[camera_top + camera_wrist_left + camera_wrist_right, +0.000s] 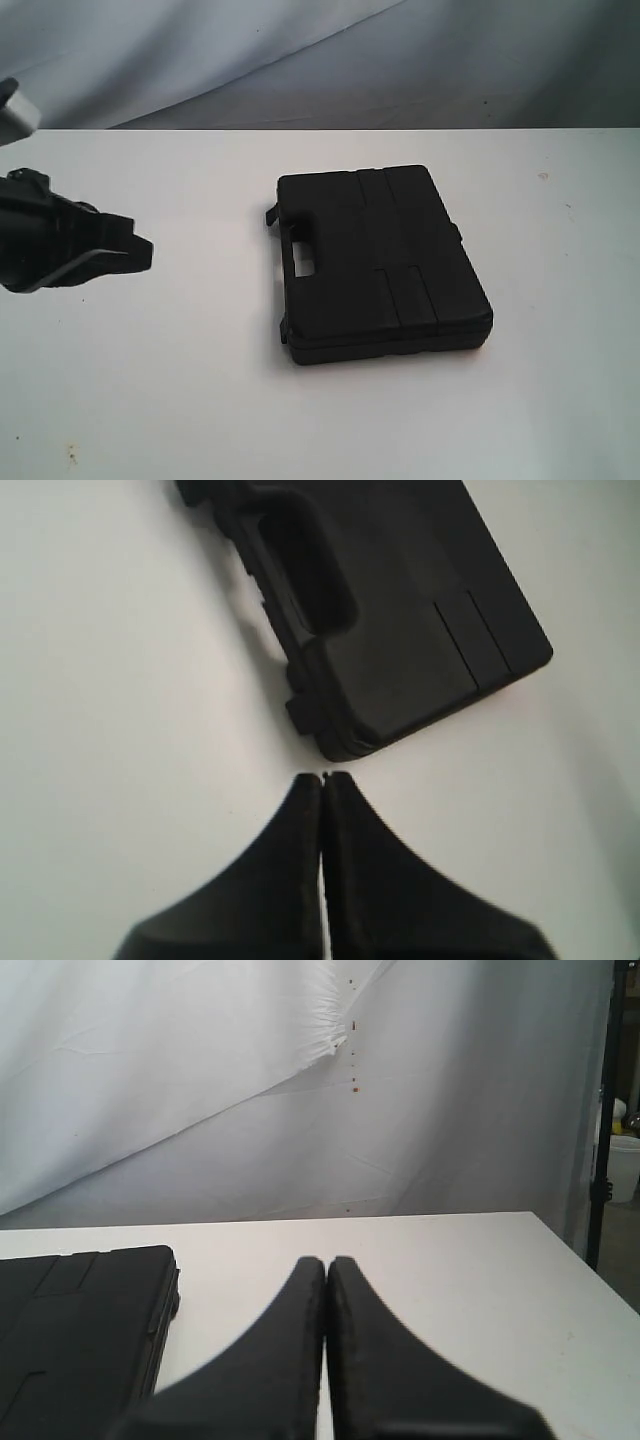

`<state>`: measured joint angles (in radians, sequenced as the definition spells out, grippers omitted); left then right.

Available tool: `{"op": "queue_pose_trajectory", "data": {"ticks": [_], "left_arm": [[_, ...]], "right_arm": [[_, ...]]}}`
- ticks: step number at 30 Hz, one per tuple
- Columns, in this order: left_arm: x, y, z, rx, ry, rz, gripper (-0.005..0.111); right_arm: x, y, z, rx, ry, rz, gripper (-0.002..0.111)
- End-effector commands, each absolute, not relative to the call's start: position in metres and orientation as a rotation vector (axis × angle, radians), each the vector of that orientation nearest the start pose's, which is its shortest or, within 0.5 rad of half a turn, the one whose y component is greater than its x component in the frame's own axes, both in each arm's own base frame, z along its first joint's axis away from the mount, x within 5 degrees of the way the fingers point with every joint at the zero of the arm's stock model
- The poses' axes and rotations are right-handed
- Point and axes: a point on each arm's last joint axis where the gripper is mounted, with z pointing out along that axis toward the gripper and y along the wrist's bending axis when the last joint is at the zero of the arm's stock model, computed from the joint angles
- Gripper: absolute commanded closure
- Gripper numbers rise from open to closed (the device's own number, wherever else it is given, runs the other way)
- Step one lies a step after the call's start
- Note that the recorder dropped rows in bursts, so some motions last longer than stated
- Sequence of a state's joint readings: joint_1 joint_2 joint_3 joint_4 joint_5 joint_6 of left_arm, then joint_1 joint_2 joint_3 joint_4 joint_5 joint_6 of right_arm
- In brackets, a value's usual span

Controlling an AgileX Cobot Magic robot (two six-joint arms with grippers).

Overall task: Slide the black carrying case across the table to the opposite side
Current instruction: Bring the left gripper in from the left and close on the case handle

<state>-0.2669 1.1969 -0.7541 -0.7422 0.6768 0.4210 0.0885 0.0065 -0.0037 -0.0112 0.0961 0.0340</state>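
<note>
- Left gripper [143,251]: at the left of the table, well above the top, tips towards the case. Jaws clenched together with nothing between them. It is apart from the case, with bare table between; the left wrist view puts its tips near the case's near-left corner, not touching.
- Table [160,400]: plain white top, far larger than the case. A few small specks at the near-left and far-right.
- Case [385,255]: flat black box lying lid up, about mid-table and slightly right of centre. Its long sides run near to far, a little skewed. No gripper touches it.
- Handle slot [303,262]: cut-out in the case's left edge, facing the left gripper. A latch [272,212] juts out just beyond it.
- Right gripper [326,1260]: seen only in its own wrist view. Jaws clenched and empty, held clear of the case, which lies off to one side of them.
- Progress, as judged: the case has reached neither side edge and nothing bears on it. The closing of the gap, the contact and the slide across all appear left to do.
</note>
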Motion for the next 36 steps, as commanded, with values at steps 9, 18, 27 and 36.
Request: {"op": "queue_pose_trajectory", "data": {"ticks": [9,18,27,36], "left_arm": [[0.251,-0.145,0.248,0.325,2.645,-0.541,0.107],[0.29,-0.179,0.241,0.242,2.703,-0.394,0.107],[0.327,-0.208,0.222,0.138,2.804,-0.355,0.107],[0.374,-0.238,0.192,0.13,2.929,-0.292,0.096]], "right_arm": [[0.056,0.004,0.205,-0.043,1.576,0.082,0.108],[0.056,0.004,0.205,-0.043,1.576,0.082,0.108],[0.056,0.004,0.205,-0.043,1.576,0.082,0.108],[0.056,0.004,0.205,-0.043,1.576,0.082,0.108]]}}
